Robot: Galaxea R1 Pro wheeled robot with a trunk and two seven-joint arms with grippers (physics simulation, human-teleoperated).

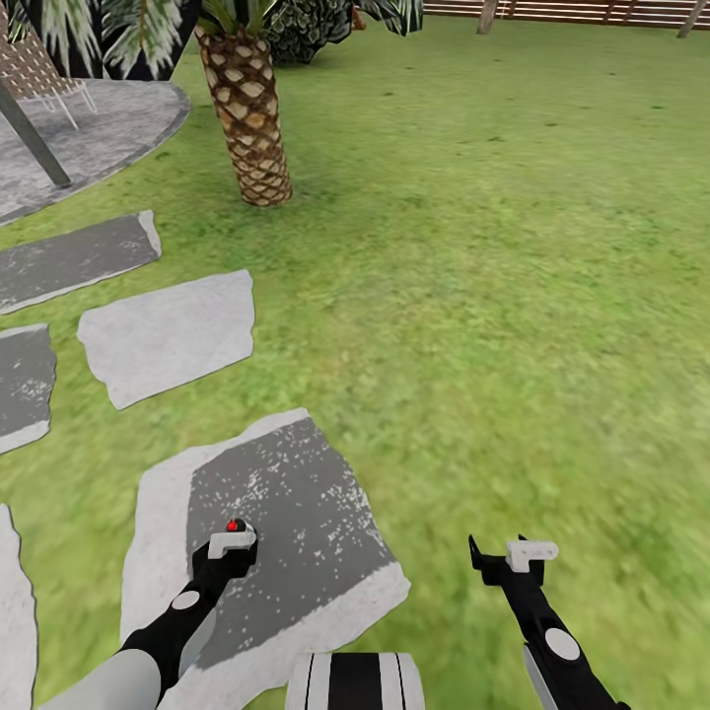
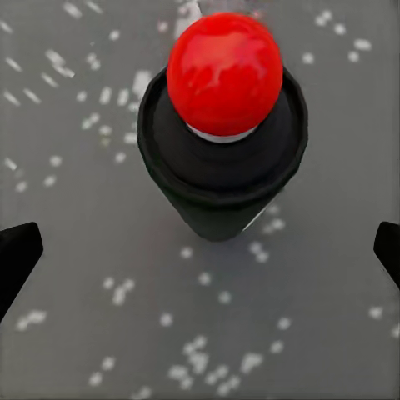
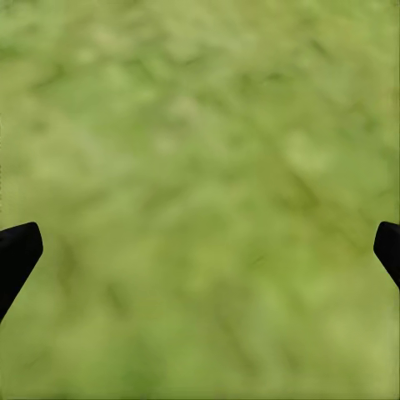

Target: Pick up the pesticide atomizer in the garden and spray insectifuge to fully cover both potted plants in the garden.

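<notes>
The pesticide atomizer [image 2: 223,125] stands upright on a grey stepping stone [image 1: 296,513]; from above I see its round red top and dark slim body. In the head view its red mark [image 1: 235,525] peeks out just beyond my left gripper [image 1: 233,552]. The left gripper [image 2: 200,250] hovers over the atomizer, open, with its black fingertips [image 2: 17,254] wide apart on either side and not touching it. My right gripper [image 1: 508,560] hangs open over bare lawn [image 3: 200,183] with nothing between its fingers. The potted plants are out of view.
A palm trunk [image 1: 248,118] rises ahead to the left beside the round grey patio [image 1: 108,133], which holds a wicker chair [image 1: 39,69]. More stepping stones [image 1: 168,335] lie to the left. Open lawn [image 1: 513,276] stretches to the brown fence [image 1: 572,10].
</notes>
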